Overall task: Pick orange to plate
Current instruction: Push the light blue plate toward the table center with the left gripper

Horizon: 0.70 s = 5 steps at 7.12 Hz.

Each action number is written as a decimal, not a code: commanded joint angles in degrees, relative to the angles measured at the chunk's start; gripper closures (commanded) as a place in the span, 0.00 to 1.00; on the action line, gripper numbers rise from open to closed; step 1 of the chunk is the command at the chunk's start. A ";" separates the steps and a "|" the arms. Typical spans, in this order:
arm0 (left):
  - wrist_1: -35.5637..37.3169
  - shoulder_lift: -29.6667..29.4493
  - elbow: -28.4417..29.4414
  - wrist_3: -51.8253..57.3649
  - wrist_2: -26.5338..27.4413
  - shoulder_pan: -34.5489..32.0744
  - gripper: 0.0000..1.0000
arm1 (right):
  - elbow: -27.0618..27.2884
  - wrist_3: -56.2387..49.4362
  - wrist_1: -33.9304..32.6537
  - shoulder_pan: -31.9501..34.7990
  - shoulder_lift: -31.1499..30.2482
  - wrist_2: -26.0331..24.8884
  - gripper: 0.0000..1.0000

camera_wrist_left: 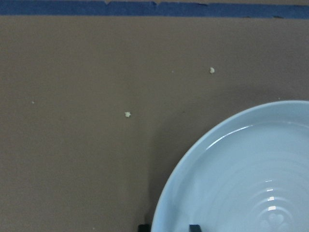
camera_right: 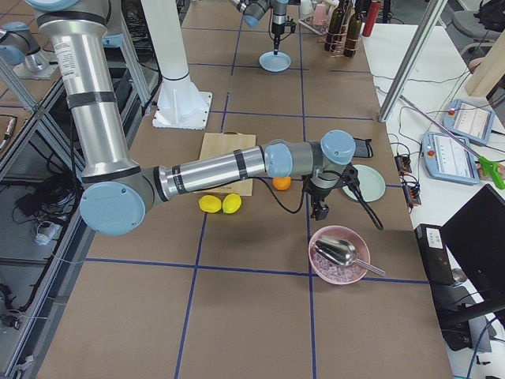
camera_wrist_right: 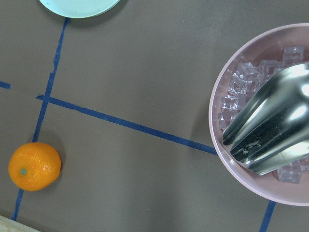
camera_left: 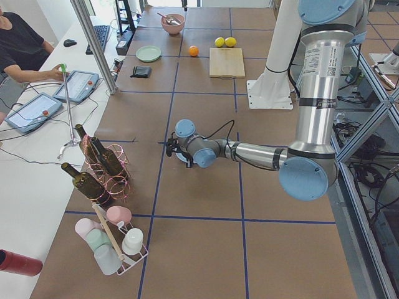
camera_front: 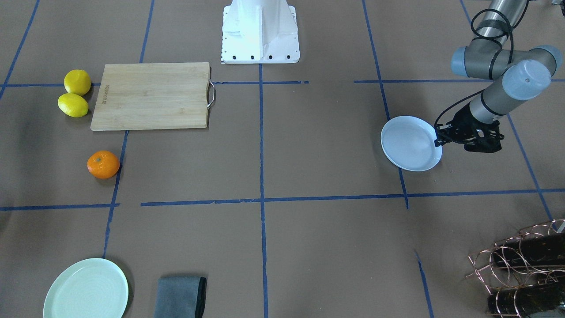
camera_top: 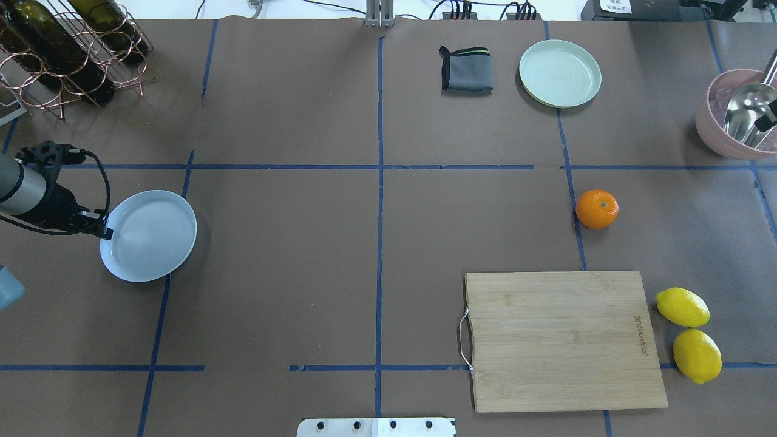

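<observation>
The orange (camera_top: 597, 209) rests on the brown table, right of centre in the overhead view, beyond the cutting board; in the right wrist view the orange (camera_wrist_right: 34, 166) lies at lower left. The white plate (camera_top: 152, 237) is far off on the left side. My left gripper (camera_top: 106, 232) is shut on the plate's near-left rim; its fingertips (camera_wrist_left: 194, 227) straddle that rim (camera_wrist_left: 166, 203). My right gripper (camera_right: 319, 212) hangs above the table between the orange (camera_right: 282, 183) and the pink bowl. It is open.
A wooden cutting board (camera_top: 561, 340) lies near the robot, with two lemons (camera_top: 682, 306) to its right. A mint-green plate (camera_top: 559, 73) and a folded grey cloth (camera_top: 466, 70) sit at the far edge. A pink bowl (camera_top: 713, 136) holds ice and a scoop. A wine rack (camera_top: 67, 48) stands far left.
</observation>
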 commanded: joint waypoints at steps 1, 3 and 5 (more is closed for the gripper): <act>-0.14 -0.94 -5.17 -1.63 -0.55 0.05 1.00 | 0.15 0.02 0.02 0.00 0.00 0.00 0.00; 0.12 -14.75 -4.26 -15.98 -6.16 1.01 1.00 | 0.24 0.02 -0.06 0.00 0.00 0.00 0.00; 0.12 -25.15 -1.63 -29.87 -2.00 12.73 1.00 | 0.15 -0.06 0.02 0.00 0.00 0.00 0.00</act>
